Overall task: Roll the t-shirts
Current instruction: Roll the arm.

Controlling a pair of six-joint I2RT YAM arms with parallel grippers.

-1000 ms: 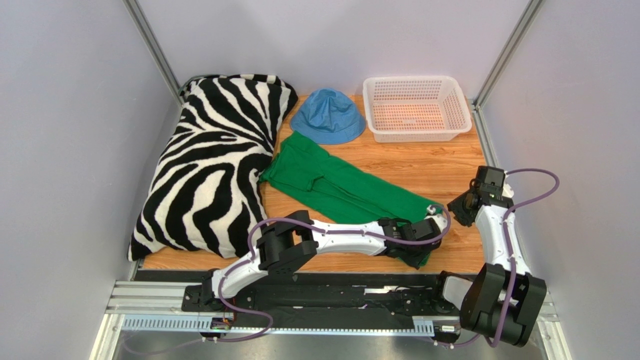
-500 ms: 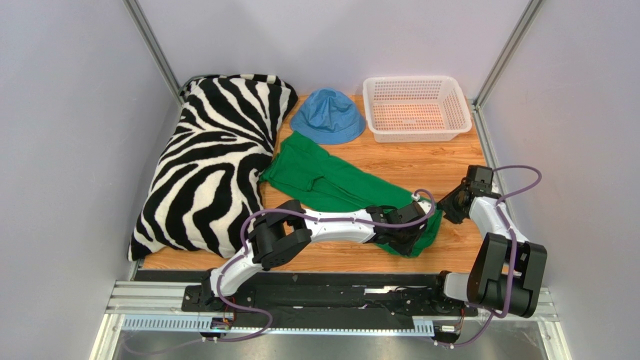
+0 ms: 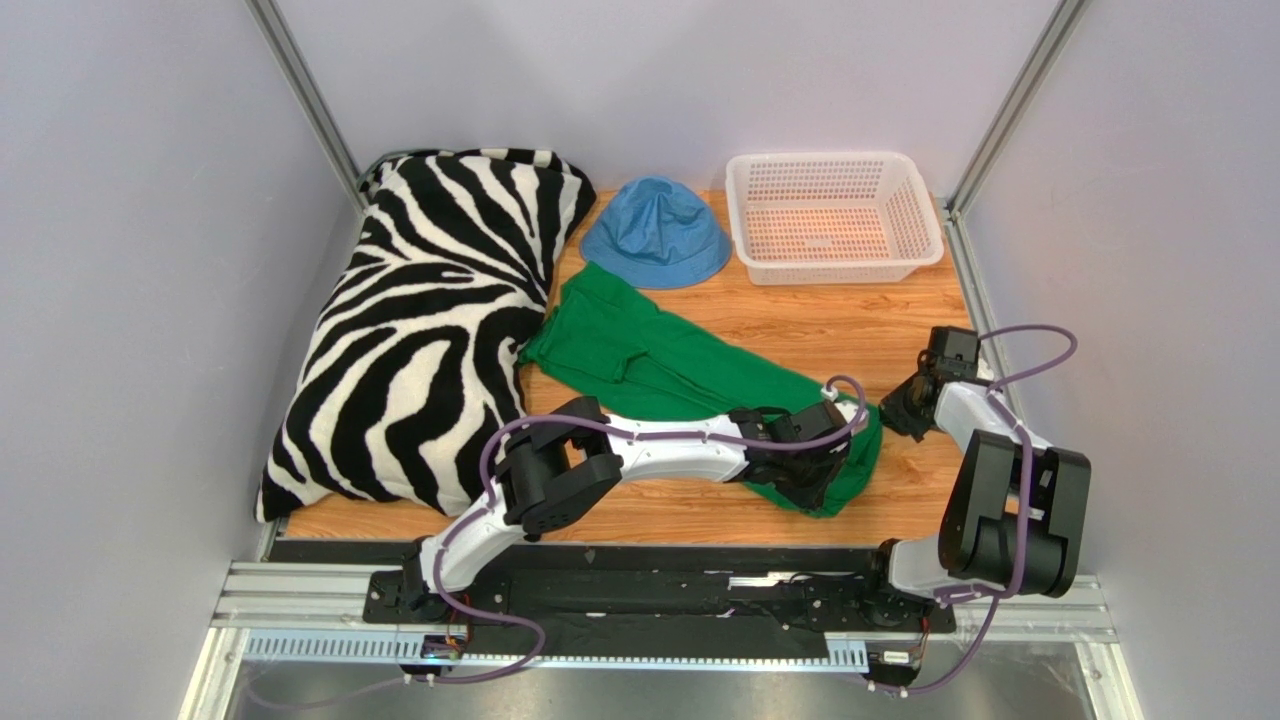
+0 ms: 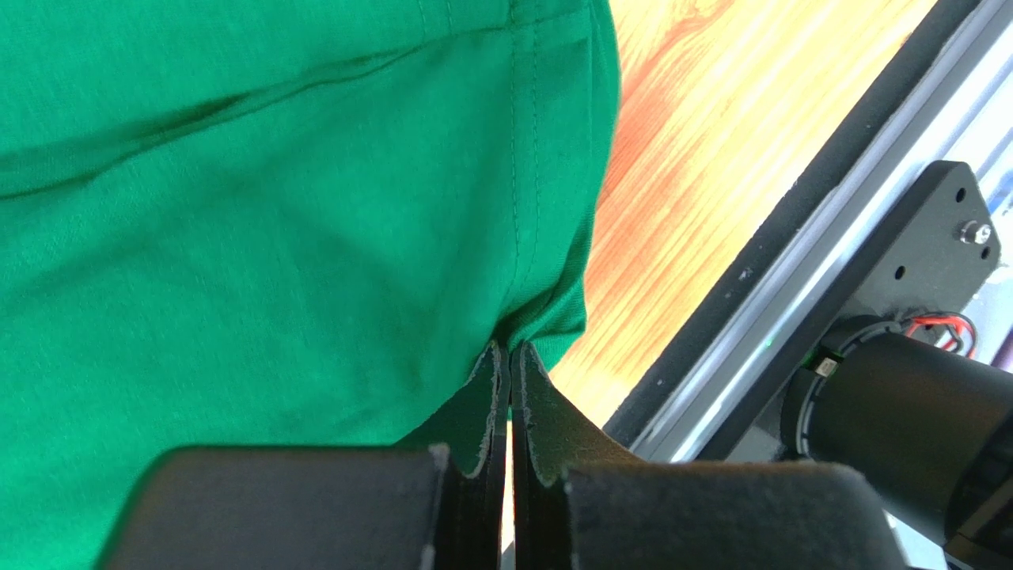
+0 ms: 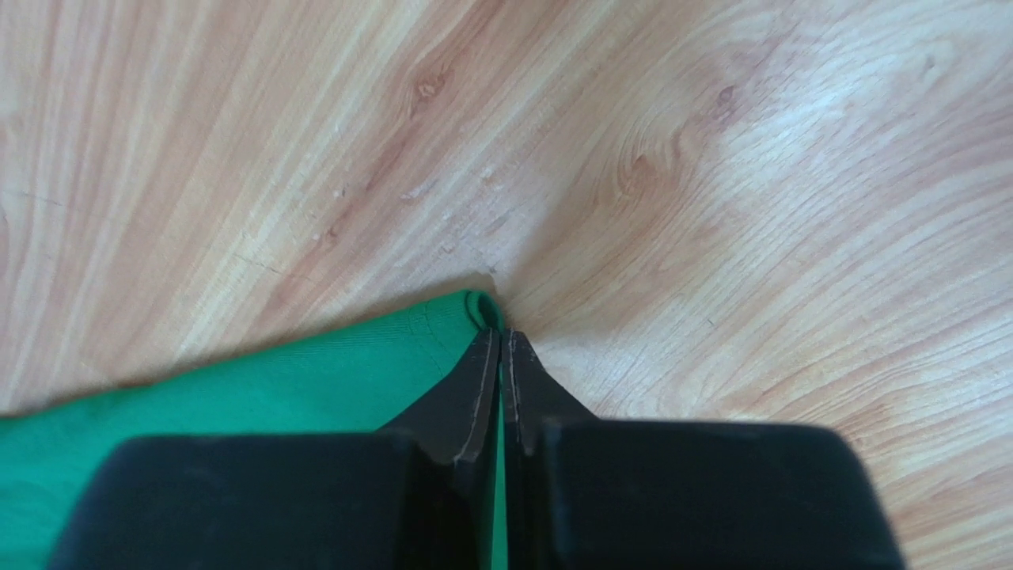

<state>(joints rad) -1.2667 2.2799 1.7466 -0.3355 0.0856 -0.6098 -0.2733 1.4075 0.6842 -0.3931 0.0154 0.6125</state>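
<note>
The bright green t-shirt lies folded lengthwise on the wooden table, running from beside the pillow to the near right. My left gripper is shut on its near hem corner; the left wrist view shows the cloth pinched between the closed jaws. My right gripper is shut on the shirt's right edge; the right wrist view shows a green corner caught between the closed jaws.
A zebra-striped pillow fills the left side. A blue bucket hat sits at the back middle. A white lattice basket stands at the back right. The table's front edge and rail lie close under the left gripper.
The left gripper has drawn the shirt's near end back and left, bunching it. The right gripper has moved left to the shirt's edge and closed on it.
</note>
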